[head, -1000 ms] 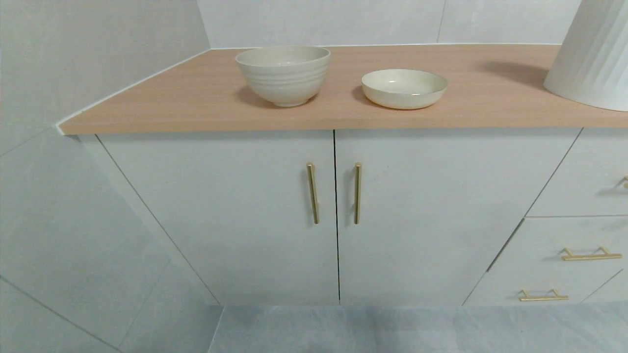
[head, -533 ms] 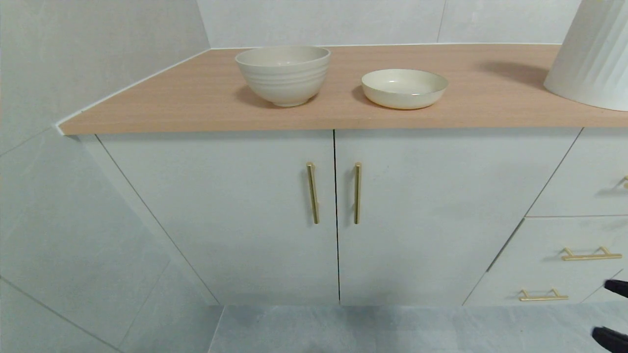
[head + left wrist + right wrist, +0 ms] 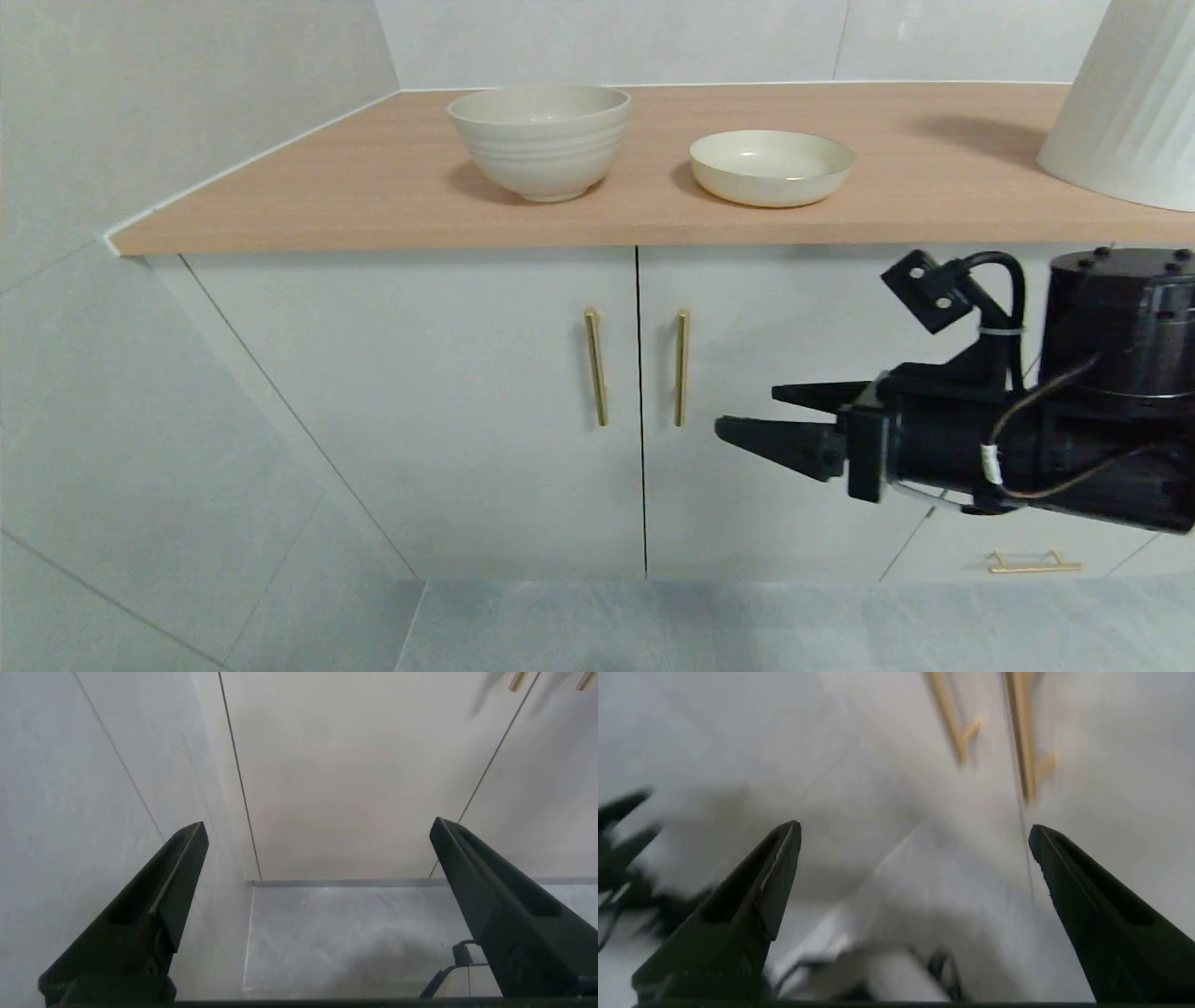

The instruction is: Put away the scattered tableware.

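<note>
Nearest, the right tool point(image 3: 747, 413) hangs released before the cabinet door point(image 3: 766, 317), and the left tool point(image 3: 318, 915) is likewise spread. Beyond, on the table point(image 3: 327, 196), a cream deep ribbed bowl point(image 3: 540, 140) stands left of a glossy shallow dish point(image 3: 771, 168), the two apart. Both look rigid, slick and probably breakable, best pinched at the rim.

A deep cream bowl point(image 3: 540, 140) with ribbed sides stands upright on the wooden countertop point(image 3: 327, 201). To its right, not touching it, a shallow cream bowl point(image 3: 771, 166) also stands upright. Both are empty.
</note>
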`<state>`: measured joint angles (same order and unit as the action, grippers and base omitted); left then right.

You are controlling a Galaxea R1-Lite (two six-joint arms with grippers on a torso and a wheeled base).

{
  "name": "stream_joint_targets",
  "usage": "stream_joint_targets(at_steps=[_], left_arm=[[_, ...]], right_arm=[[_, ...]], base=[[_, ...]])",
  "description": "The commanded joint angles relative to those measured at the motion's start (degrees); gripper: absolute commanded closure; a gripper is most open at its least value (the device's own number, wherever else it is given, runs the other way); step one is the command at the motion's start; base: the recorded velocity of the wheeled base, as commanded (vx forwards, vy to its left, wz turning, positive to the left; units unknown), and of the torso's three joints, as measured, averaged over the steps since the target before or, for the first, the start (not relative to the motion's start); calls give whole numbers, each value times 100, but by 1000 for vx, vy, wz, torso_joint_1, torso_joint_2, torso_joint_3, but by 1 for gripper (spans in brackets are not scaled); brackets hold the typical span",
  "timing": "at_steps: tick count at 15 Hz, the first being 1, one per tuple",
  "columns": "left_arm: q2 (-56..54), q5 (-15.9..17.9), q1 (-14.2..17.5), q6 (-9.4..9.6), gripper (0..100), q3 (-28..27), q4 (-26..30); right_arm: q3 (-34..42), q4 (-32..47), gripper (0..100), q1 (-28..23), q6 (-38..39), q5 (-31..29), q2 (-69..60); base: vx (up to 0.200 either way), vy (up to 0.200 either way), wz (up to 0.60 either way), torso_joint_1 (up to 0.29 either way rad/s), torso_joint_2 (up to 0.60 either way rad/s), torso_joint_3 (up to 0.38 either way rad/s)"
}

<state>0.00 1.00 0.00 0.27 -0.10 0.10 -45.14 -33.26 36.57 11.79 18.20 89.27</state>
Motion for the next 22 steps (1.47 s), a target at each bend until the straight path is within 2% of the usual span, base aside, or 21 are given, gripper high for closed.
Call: stream_joint_targets(at_steps=[1, 4, 9, 15, 22], left_arm=[[0, -3, 0, 0, 0, 1, -1], [0, -3, 0, 0, 0, 1, -1], [0, 6, 0, 0, 0, 1, -1], [0, 6, 0, 0, 0, 1, -1], [0, 6, 0, 0, 0, 1, -1]], right_arm=[[-206, -524, 0, 122, 25, -150, 961], [-214, -1051, 0, 113, 34, -194, 1347], [-293, -2159, 0, 122, 219, -774, 2024], [-487, -2625, 0, 184, 913, -774, 2253], [-707, -2923, 0, 315, 1098, -783, 2692]], base=[[0, 0, 0, 0, 0, 0], [0, 0, 0, 0, 0, 0], [0, 0, 0, 0, 0, 0], [0, 0, 0, 0, 0, 0], [0, 0, 0, 0, 0, 0]])
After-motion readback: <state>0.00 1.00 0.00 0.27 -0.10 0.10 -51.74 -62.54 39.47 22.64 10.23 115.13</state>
